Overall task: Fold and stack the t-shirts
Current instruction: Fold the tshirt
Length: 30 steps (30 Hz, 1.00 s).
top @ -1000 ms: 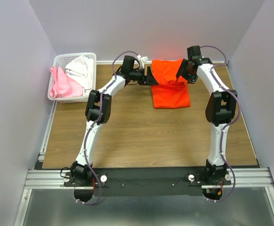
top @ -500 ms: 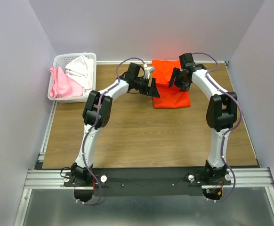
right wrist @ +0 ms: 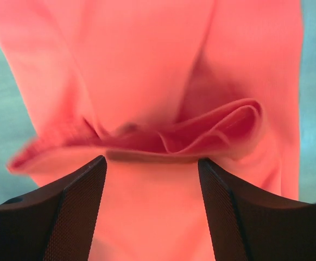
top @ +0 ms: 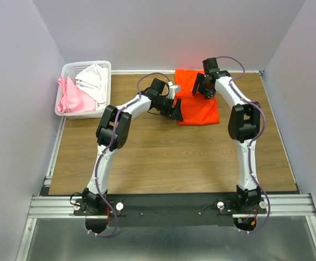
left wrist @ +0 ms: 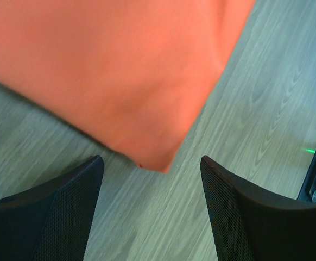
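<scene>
The bright orange t-shirt (top: 197, 106) lies folded at the far middle of the wooden table. My left gripper (top: 175, 110) is open and empty at the shirt's near left corner; in the left wrist view (left wrist: 152, 163) that corner of the orange shirt (left wrist: 120, 76) lies just beyond its fingers on the wood. My right gripper (top: 197, 86) is open over the shirt's far part; in the right wrist view (right wrist: 152, 162) a bunched fold of the orange shirt (right wrist: 174, 133) lies between and ahead of the jaws. A pale pink shirt (top: 71, 97) and a white shirt (top: 94, 80) lie in the basket.
The white lattice basket (top: 67, 69) stands at the far left of the table. Grey walls close in the back and both sides. The metal rail (top: 169, 205) with the arm bases runs along the near edge.
Both grippers have let go of the orange shirt. The left one has moved nearer, to the shirt's left corner; the right one has moved left over the shirt's far part.
</scene>
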Tool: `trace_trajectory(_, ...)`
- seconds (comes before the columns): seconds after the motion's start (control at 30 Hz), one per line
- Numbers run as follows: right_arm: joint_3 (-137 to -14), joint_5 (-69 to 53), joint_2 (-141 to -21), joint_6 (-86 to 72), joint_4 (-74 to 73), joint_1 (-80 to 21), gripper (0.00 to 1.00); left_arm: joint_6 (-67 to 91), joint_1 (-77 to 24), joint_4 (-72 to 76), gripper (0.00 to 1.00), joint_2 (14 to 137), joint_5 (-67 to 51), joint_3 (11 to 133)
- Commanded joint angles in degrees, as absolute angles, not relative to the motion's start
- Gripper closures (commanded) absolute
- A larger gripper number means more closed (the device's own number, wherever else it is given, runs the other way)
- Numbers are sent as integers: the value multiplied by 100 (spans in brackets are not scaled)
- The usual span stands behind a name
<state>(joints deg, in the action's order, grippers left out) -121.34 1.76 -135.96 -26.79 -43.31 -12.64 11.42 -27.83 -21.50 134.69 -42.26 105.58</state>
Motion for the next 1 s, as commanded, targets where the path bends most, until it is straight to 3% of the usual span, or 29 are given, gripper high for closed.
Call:
trace_trajectory(0.0, -13032, 589, -14000, -2540, -4263, -1222, 24, 932, -2769, -2417, 20, 13175, -3911, 10354)
trace_trajectory(0.2, -13263, 729, -13852, -2487, -4254, -1178, 23, 914, -2769, -2434, 20, 13017, -3806, 10301)
trace_trajectory(0.57, -10304, 1010, -12035, -2557, -3956, -1178, 22, 1090, -2769, -2347, 21, 12823, -3735, 10125)
trace_trajectory(0.97, -8570, 1178, -10986, -2777, -3630, -1037, 25, 1187, -2769, -2338, 24, 12841, -3709, 10064)
